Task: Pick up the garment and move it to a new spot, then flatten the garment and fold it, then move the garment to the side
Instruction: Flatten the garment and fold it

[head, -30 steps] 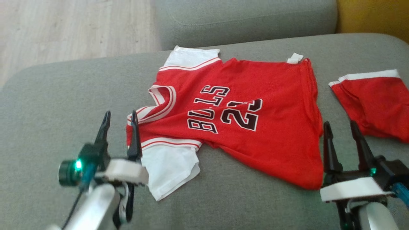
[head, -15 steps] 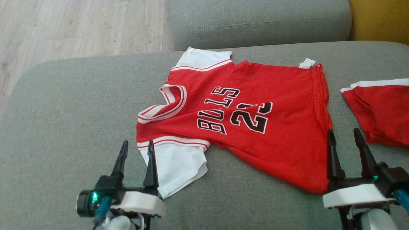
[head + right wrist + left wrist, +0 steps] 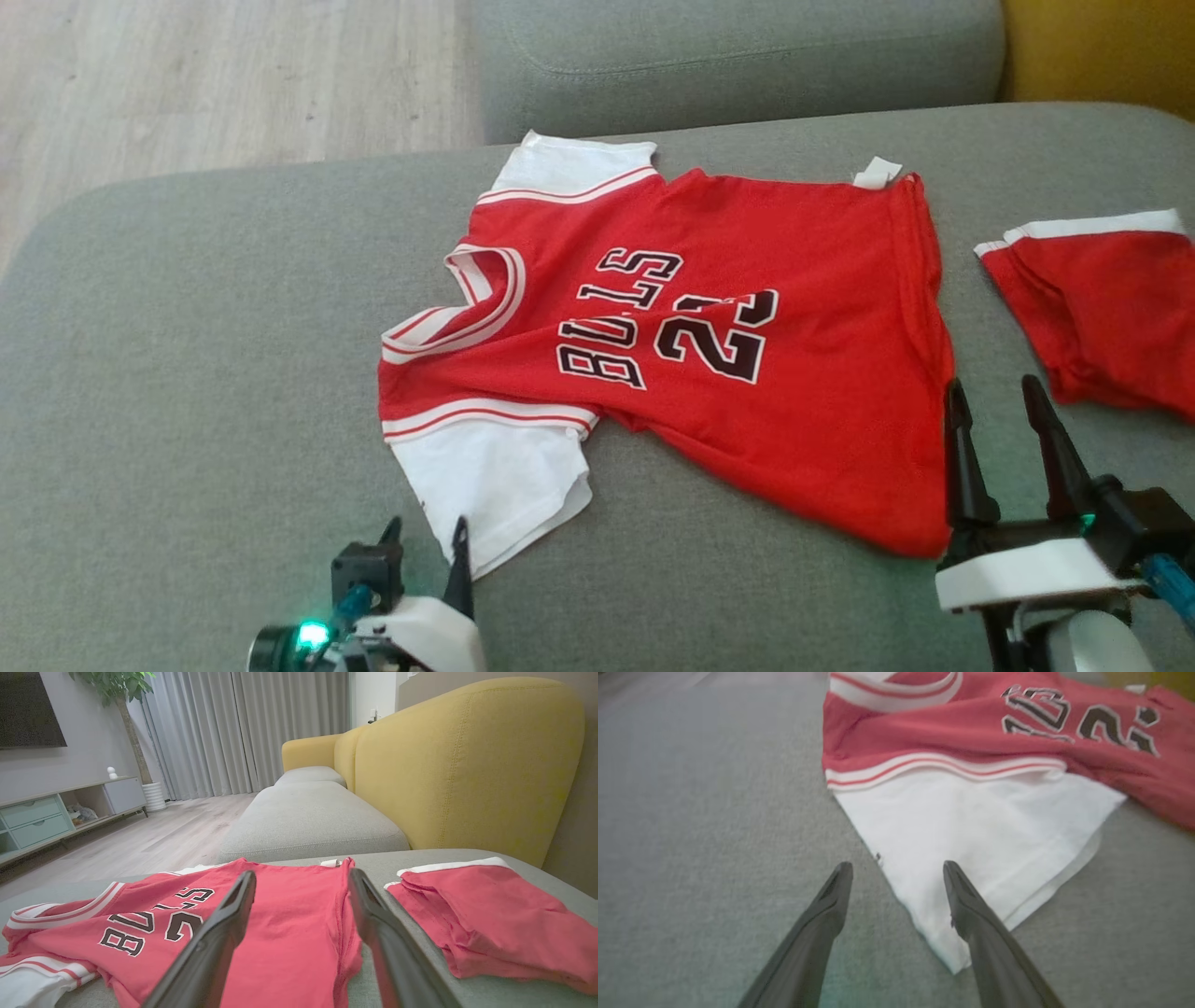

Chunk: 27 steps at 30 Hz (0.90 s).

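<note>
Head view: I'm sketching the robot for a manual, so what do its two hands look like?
The left hand and right hand each have two long, dark, tapering fingers on a black base over a white housing, with a small green light and a blue cable fitting. A pale silvery forearm shows below the right one.

From my console: the jersey (image 3: 803, 280) is matt red-and-white knit cloth; the sofa (image 3: 187, 373) beneath it, coarse grey weave; the floor (image 3: 187, 75) beyond, pale, smooth wood grain.

Red jersey (image 3: 747, 308) flat on grey cushion (image 3: 187, 373)
</note>
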Available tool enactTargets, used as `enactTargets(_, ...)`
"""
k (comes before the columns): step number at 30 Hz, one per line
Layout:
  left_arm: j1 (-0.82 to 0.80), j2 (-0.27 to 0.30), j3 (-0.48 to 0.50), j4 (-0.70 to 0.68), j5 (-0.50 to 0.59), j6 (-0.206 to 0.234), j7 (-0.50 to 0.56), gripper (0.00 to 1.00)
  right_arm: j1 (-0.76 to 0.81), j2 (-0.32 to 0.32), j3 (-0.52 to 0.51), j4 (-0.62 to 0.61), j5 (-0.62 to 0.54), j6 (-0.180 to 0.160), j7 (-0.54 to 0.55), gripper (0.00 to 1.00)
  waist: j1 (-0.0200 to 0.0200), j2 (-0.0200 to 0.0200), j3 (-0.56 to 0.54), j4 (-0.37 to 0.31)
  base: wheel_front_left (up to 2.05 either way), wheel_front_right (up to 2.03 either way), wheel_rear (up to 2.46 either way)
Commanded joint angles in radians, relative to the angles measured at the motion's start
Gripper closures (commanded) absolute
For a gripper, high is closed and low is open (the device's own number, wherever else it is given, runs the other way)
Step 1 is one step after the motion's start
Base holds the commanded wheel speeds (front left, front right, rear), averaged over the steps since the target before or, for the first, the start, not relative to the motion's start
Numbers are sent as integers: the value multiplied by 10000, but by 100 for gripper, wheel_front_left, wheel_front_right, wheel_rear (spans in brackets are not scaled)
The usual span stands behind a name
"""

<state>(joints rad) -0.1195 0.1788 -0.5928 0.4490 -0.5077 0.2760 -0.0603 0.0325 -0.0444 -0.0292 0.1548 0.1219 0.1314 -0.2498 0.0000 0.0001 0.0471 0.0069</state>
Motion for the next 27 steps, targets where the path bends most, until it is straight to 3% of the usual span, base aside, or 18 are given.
enactTargets(1, -411, 104, 286, -163, 77, 119, 48, 0, -327, -58, 266, -292, 11, -7, -109, 0, 0, -1, 20, -42, 0, 0, 0)
enactTargets(5, -399, 127, 208, 111, 33, 262, 534, 0, -346, -58, 250, -259, 21, -7, -112, 0, 0, -1, 79, -159, 0, 0, 0)
enactTargets(13, -371, 219, -282, 97, -120, -143, 1656, 0, -439, -58, 216, -203, 65, -7, -115, 0, 0, -1, 190, -324, 0, 0, 0)
enactTargets(14, -343, 236, -360, 62, -142, -207, 1817, 31, -452, -58, 214, -185, 70, -7, -116, 0, 0, -1, 189, -341, 0, 0, 0)
enactTargets(15, -325, 262, -413, 22, -162, -253, 1943, 80, -467, -58, 210, -168, 77, -7, -116, 0, 0, -1, 190, -356, 0, 0, 0)
enactTargets(16, -319, 290, -447, -25, -181, -290, 2037, 100, -484, -58, 207, -151, 86, -7, -117, 0, 0, -1, 194, -371, 0, 0, 0)
enactTargets(20, -421, 386, -111, -576, -225, -109, 1497, 100, -487, -58, 185, -81, 136, -7, -118, 0, 0, -1, 127, -403, 0, 0, 0)
enactTargets(27, -826, 328, 1071, -1762, -345, 93, -1001, 100, -236, -58, 284, 308, 56, -7, 61, 0, 0, -1, 13, -452, 0, 0, 0)
